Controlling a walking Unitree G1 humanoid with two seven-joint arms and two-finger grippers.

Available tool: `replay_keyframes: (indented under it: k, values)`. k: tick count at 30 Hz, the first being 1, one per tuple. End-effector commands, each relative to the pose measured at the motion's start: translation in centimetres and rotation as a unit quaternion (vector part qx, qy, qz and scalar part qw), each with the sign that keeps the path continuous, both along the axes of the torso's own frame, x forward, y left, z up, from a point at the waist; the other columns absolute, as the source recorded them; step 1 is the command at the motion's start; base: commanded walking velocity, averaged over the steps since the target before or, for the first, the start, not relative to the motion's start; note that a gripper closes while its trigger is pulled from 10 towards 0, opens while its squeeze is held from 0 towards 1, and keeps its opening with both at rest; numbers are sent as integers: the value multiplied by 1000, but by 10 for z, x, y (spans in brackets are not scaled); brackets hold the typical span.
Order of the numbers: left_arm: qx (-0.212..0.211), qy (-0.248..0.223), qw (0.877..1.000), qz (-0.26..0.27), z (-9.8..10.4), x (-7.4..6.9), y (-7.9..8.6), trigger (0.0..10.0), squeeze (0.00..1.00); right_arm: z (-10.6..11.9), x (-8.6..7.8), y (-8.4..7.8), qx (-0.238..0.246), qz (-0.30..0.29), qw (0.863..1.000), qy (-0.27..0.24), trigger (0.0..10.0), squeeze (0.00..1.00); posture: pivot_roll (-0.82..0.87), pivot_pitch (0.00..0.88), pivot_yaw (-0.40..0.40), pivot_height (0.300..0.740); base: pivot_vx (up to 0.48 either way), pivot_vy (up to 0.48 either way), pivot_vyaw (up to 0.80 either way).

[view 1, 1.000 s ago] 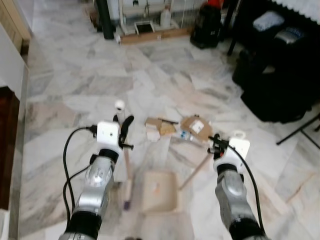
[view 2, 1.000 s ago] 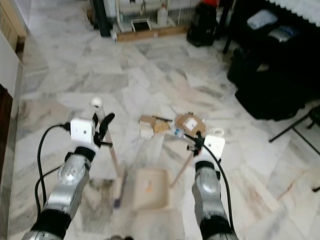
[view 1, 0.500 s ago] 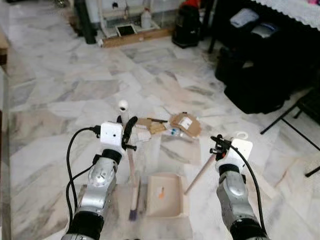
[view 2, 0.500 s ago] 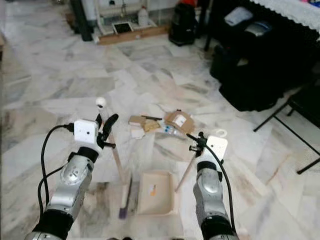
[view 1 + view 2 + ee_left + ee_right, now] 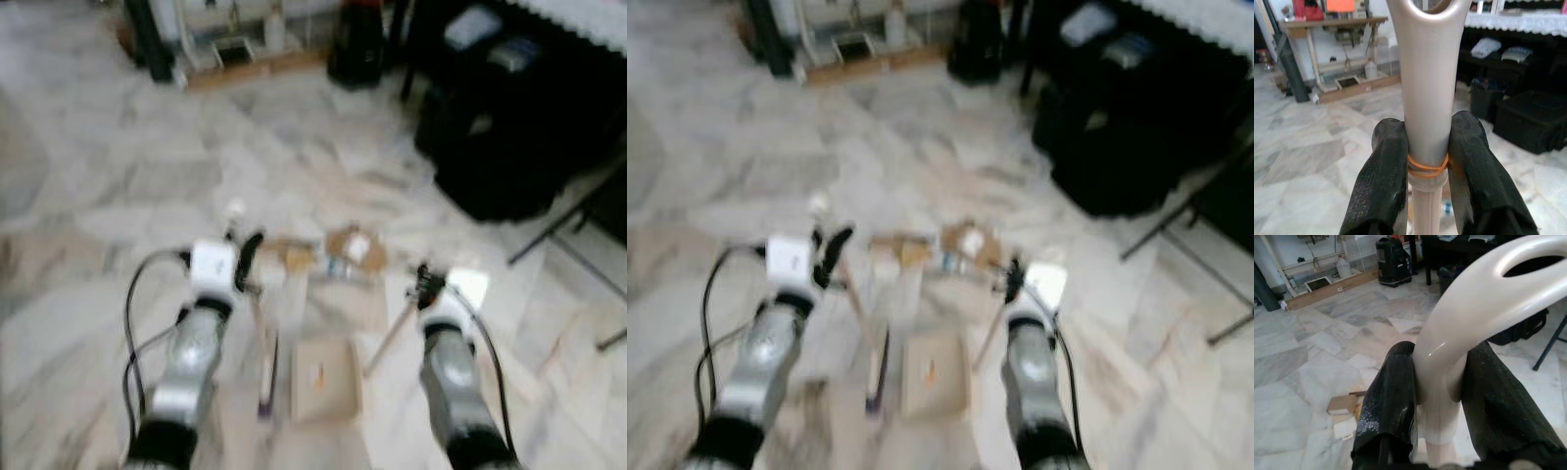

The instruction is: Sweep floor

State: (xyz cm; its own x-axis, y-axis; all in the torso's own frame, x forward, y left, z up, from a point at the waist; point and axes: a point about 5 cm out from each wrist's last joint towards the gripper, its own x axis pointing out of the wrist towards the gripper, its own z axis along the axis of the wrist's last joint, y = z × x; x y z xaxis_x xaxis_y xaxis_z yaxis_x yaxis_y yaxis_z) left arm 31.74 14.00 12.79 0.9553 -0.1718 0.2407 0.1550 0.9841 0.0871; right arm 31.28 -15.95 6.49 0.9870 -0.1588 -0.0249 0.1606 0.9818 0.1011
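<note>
Broom (image 5: 265,364) closer beside dustpan (image 5: 326,380), upright, both grippers (image 5: 1426,161) (image 5: 1442,382) clamping handles.

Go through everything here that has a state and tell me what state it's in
Left gripper: shut on the beige broom handle.
Right gripper: shut on the cream dustpan handle.
Beige dustpan: flat on the marble floor.
Cardboard scraps: unswept, beyond the dustpan.
</note>
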Motion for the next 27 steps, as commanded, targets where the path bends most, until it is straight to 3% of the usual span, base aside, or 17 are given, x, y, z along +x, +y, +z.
replay_keyframes:
  k: [1, 27]
  values:
    - [3, -22, 1000, -12, 9, 0, -8, 10000, 0, 5, 1, -6, 0, -10, 1000, -16, 10000, 0, -37, 82, -19, 740, 285, 0, 0]
    - [1, -25, 1000, -2, 11, 2, -5, 10000, 0, 6, 2, -6, -2, -9, 1000, -17, 10000, 0, -38, 101, -21, 740, 287, 0, -89]
